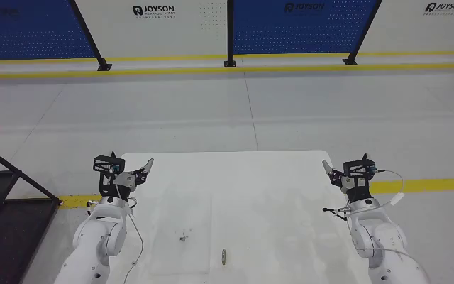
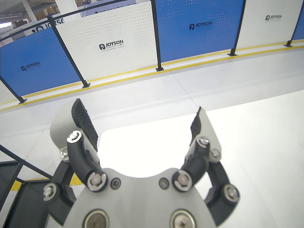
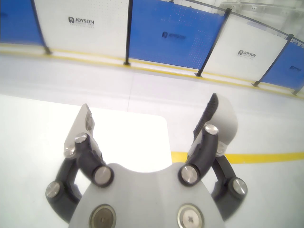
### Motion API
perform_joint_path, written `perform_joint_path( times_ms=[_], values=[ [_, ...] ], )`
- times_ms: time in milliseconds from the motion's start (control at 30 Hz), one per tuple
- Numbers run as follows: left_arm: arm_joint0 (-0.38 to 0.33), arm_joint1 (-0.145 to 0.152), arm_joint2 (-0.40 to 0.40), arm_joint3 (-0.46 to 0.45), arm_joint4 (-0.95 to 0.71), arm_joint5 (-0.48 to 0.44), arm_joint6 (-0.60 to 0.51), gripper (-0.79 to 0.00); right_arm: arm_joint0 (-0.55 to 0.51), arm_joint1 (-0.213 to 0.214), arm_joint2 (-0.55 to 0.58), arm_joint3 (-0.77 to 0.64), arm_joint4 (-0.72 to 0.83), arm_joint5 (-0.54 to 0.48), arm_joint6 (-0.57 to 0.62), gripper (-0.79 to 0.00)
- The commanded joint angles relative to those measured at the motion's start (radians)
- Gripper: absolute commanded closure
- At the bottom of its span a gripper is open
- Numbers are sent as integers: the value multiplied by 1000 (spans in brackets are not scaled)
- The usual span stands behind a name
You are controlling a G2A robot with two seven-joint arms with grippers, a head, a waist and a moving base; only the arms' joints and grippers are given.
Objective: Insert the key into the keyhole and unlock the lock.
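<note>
A small thin dark metal piece, likely the key (image 1: 184,236), lies on the white table (image 1: 284,184) near its front middle. A little to its right and nearer the front edge sits a small greyish object, likely the lock (image 1: 224,255); both are too small to make out in detail. My left gripper (image 1: 133,170) (image 2: 138,106) hovers open over the table's far left corner, with nothing between its fingers. My right gripper (image 1: 345,170) (image 3: 149,102) is open and empty over the far right corner. Both grippers are well behind the two objects.
A black metal frame (image 1: 25,195) stands beside the table's left side. Beyond the table lies open grey floor with yellow lines (image 1: 248,69), closed off by blue and white fence panels (image 1: 298,25).
</note>
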Motion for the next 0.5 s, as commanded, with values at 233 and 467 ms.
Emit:
perform_joint_path(
  times_ms=[233, 467],
  values=[
    [2, 0, 3, -1, -3, -9, -4, -785, 0, 0, 0, 0, 0, 0, 0, -785],
    [148, 12, -61, -132, -87, -240, -82, -785, 0, 0, 0, 0, 0, 0, 0, -785]
  ],
)
